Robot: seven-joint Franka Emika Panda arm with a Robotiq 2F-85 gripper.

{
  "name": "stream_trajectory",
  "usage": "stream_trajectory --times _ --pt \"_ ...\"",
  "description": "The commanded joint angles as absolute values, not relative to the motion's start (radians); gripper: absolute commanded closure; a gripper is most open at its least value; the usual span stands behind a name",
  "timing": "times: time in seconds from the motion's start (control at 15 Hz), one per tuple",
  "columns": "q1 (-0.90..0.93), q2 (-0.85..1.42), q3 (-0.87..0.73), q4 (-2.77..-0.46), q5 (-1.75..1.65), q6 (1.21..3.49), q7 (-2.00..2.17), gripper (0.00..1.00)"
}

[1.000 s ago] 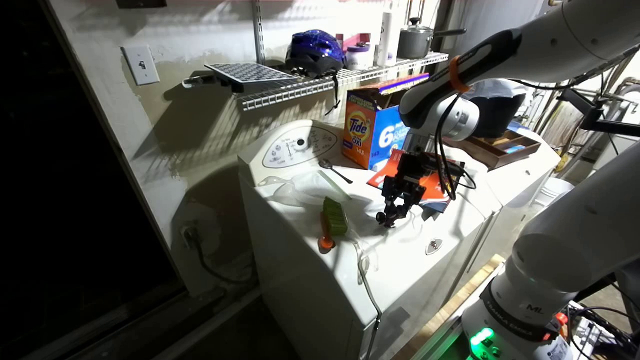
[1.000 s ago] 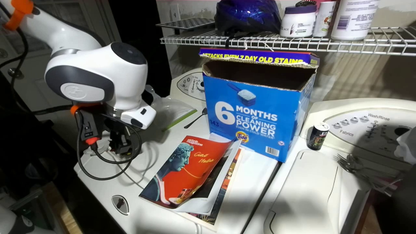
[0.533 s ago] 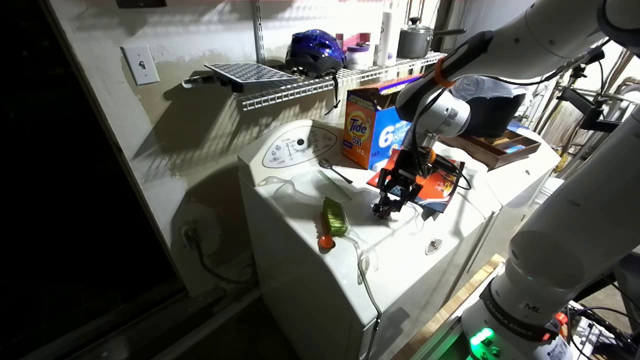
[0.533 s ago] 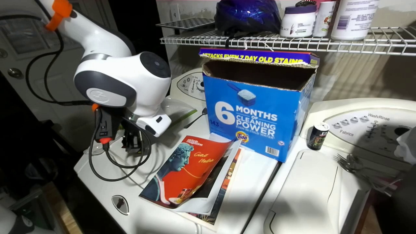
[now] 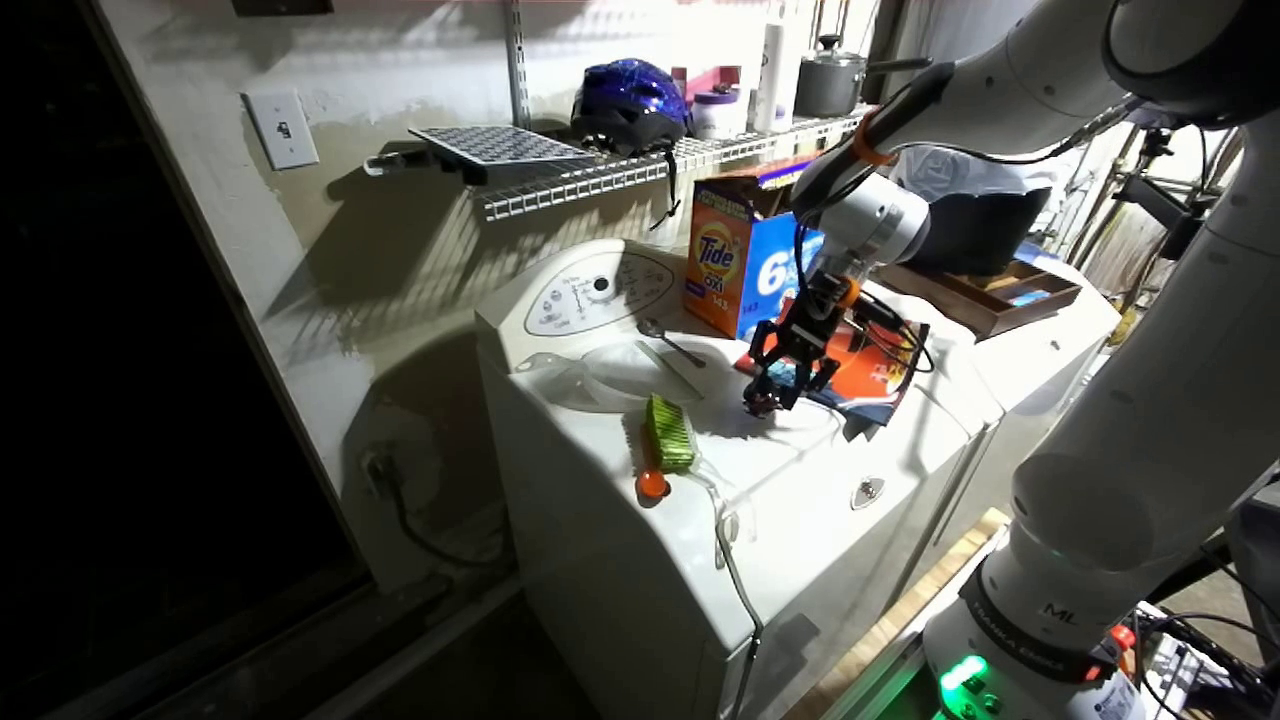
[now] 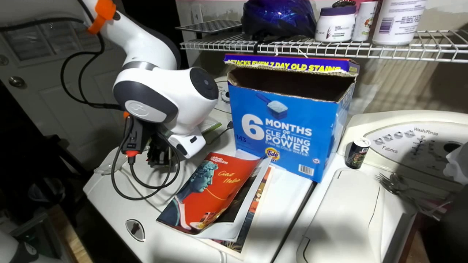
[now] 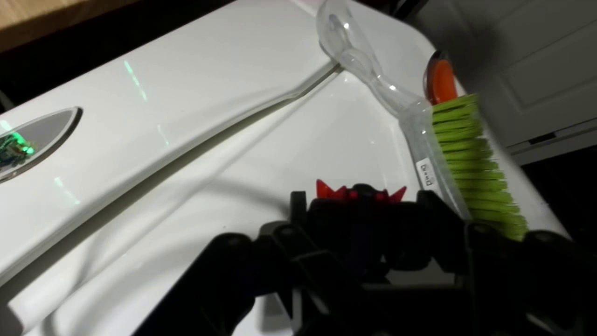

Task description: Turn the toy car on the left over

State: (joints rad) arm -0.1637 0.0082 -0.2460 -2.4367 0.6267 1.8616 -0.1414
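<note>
Between the two fingers of my gripper (image 7: 364, 205) the toy car (image 7: 337, 194) is clasped, dark with pointed red parts showing at its front. Its dark body blends into the black fingers, so which side of it faces up I cannot tell. In an exterior view the gripper (image 5: 772, 392) points down over the white machine top (image 5: 745, 460), and the car (image 5: 760, 405) is a small dark shape with a hint of red at the fingertips. Whether it touches the surface is unclear. Cables and the wrist mostly cover the gripper (image 6: 159, 155) in an exterior view, and the car is hidden there.
A green-bristled brush (image 7: 471, 163) with a clear handle lies beside the gripper, and an orange object (image 7: 442, 81) sits by it. Behind are a Tide box (image 6: 278, 124), a magazine (image 6: 215, 186), a spoon (image 5: 672, 342) and a plastic bag (image 5: 610, 375).
The arm has moved only a little over the machine top and the gripper has turned, taking the toy car along. The fingers have stayed shut on it. Brush, box and magazine have not moved.
</note>
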Motion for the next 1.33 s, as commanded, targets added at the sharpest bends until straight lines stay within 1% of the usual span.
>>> stream_trajectory --times 0.0,0.4,0.87,1.27 --pt "-0.191 0.069 -0.236 -2.358 0.723 1.719 -0.136 0.65" --pt "-0.213 0.192 -0.232 -2.281 0.803 1.506 -0.121 0.65" --pt "-0.21 0.325 -0.222 -2.243 0.78 1.469 -0.031 0.65" --pt "-0.218 0.374 -0.232 -2.201 0.773 1.423 0.047 0.65"
